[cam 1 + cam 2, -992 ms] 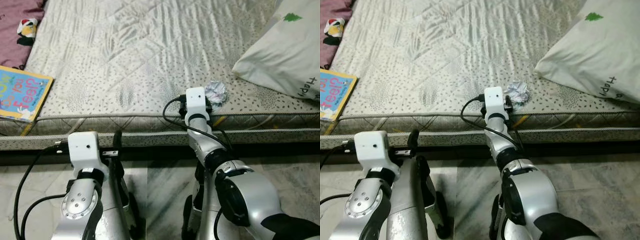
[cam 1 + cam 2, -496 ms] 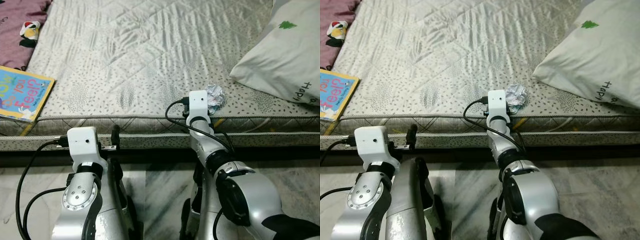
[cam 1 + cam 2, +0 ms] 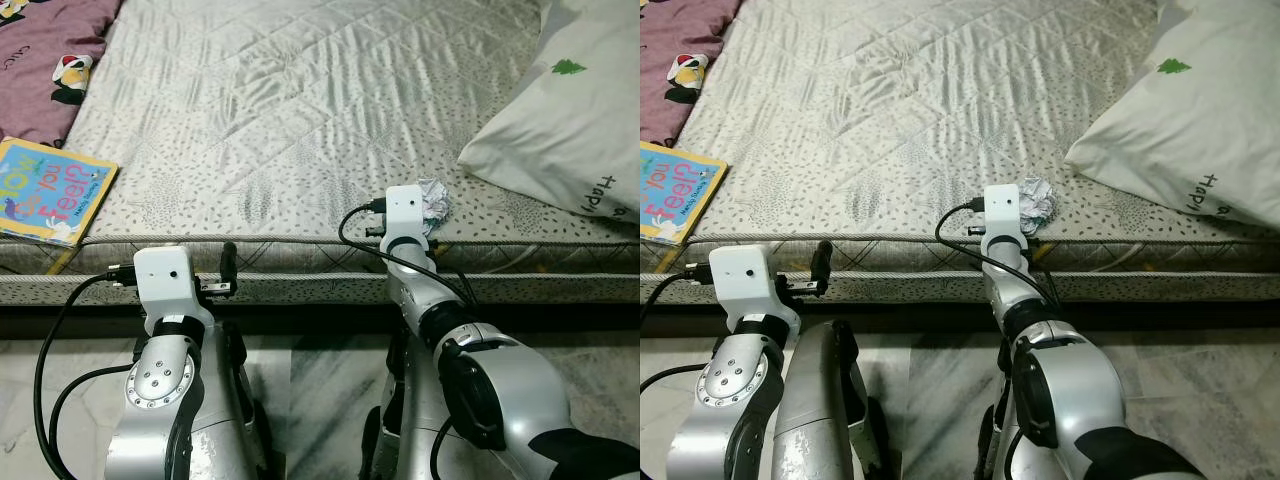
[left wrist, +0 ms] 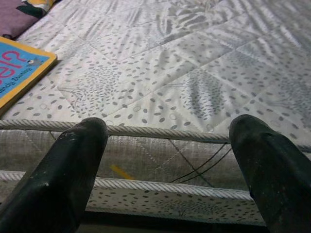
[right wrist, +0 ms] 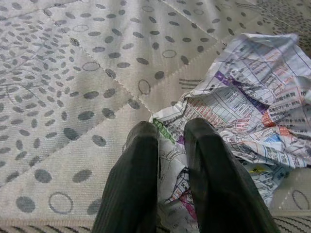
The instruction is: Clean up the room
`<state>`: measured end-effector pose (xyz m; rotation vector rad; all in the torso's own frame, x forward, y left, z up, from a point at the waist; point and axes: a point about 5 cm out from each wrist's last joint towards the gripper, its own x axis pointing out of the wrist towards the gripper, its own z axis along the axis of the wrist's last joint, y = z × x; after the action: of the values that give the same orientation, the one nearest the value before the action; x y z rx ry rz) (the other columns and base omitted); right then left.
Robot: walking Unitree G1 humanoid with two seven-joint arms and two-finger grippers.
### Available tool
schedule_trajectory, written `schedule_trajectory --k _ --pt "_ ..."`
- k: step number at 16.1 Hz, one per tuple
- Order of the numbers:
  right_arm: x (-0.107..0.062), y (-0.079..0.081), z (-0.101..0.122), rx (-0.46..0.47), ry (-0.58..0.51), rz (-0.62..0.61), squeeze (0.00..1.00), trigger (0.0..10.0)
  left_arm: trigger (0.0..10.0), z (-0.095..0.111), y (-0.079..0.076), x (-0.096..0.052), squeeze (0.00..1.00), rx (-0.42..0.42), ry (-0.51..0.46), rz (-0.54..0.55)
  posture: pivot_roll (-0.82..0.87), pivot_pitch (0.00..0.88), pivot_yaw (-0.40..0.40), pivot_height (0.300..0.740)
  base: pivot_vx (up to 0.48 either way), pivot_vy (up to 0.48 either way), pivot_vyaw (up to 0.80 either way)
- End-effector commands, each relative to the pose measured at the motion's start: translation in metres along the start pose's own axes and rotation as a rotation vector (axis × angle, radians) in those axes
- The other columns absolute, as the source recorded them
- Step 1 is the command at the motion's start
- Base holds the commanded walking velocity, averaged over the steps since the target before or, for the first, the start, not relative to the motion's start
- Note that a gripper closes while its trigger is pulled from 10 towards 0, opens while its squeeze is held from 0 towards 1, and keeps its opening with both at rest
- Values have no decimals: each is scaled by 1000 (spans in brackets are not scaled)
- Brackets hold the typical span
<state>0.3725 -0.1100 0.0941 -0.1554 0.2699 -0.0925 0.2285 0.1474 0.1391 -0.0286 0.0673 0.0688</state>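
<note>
Since a second ago the view has shifted, while the crumpled paper [image 3: 434, 198] stays at the bed's [image 3: 300, 120] front edge, just beside the white pillow [image 3: 560, 130]. Across the mattress, a children's book [image 3: 50, 190] lies at the left corner, well apart from it. On the wad, the right hand [image 5: 170, 141] has its fingers nearly together, pinching a fold of the paper. In front of the edge, the left hand [image 4: 165, 160] hangs with fingers spread wide, holding nothing.

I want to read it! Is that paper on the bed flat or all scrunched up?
Scrunched up. The paper is a crumpled ball full of creases, lying on the mattress, with the right gripper at its edge.
</note>
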Motion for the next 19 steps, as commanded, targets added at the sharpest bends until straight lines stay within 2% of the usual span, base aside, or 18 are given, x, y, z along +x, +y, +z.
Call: schedule_trajectory --k 1,6,10,14,15,17,19 --pt "-2 0 -13 2 41 7 0 0 10000 -2 1 0 0 7 5 9 180 129 -32 515 0 0 0" --pt "-2 5 -7 39 17 45 0 0 10000 -1 2 4 0 6 -13 15 179 115 -40 515 0 0 0" --pt "0 11 20 188 -99 130 0 0 10000 0 0 8 0 -2 -28 18 165 95 -44 515 0 0 0" --pt "0 6 37 209 -215 157 0 0 10000 0 -2 12 0 -10 -39 13 153 84 -43 515 0 0 0" --pt "-1 6 41 212 -255 179 1000 10000 10000 0 -3 12 0 -11 -41 12 151 89 -42 515 0 0 0" --pt "-2 4 46 156 -308 165 1000 10000 10000 -1 -2 9 0 -13 -37 13 151 103 -39 515 0 0 0" --pt "-1 0 49 0 -354 103 1000 10000 10000 -4 -4 3 0 -14 -18 9 160 128 -35 515 0 0 0"
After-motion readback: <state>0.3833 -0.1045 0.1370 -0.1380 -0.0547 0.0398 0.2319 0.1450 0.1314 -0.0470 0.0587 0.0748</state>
